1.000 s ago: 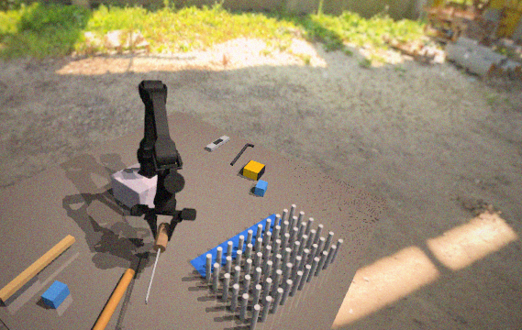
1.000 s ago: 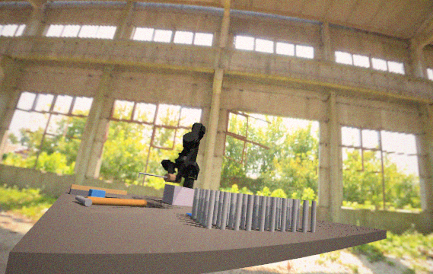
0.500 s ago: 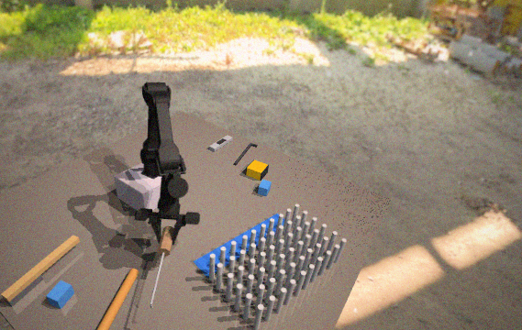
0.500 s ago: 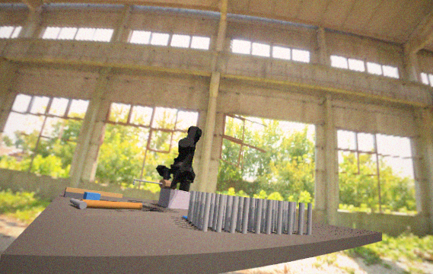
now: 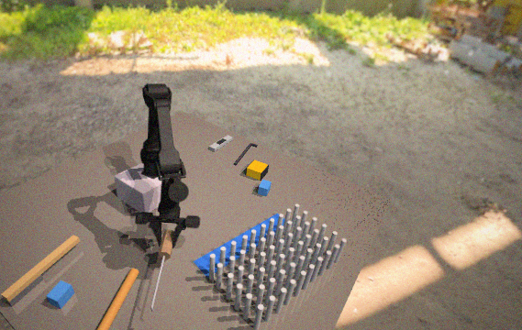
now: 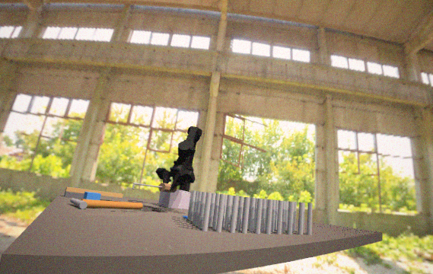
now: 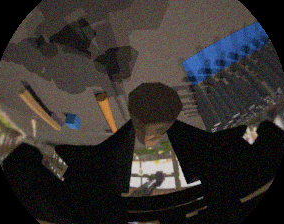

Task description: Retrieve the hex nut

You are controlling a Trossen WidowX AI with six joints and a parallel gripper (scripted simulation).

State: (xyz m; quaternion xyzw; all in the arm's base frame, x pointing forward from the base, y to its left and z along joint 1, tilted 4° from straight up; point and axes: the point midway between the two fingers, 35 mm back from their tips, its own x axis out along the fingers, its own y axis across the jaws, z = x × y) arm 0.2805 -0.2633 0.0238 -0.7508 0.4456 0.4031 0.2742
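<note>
My gripper (image 5: 167,236) (image 7: 149,120) is shut on the wooden handle (image 5: 166,248) (image 6: 164,186) (image 7: 154,102) of a hook tool. Its thin metal rod (image 5: 157,285) (image 6: 148,185) points away from the arm, raised above the table, with a small bent tip in the exterior view. The tool is outside the spacer field, to its left in the top view. The grey metal spacers (image 5: 212,266) (image 6: 247,215) stand upright in dense rows. The blue taped strip (image 5: 203,262) (image 7: 193,66) runs along their near-arm side. The hex nut cannot be made out among the spacers.
A hammer with an orange handle (image 5: 118,298) (image 6: 113,205) (image 7: 106,111), a wooden bar (image 5: 40,268) (image 7: 40,109) and a blue block (image 5: 61,294) (image 6: 92,195) lie left. A pale block (image 5: 138,189) (image 6: 178,199) is beside the arm. A yellow block (image 5: 257,170) and black hex key (image 5: 244,153) lie behind the strip.
</note>
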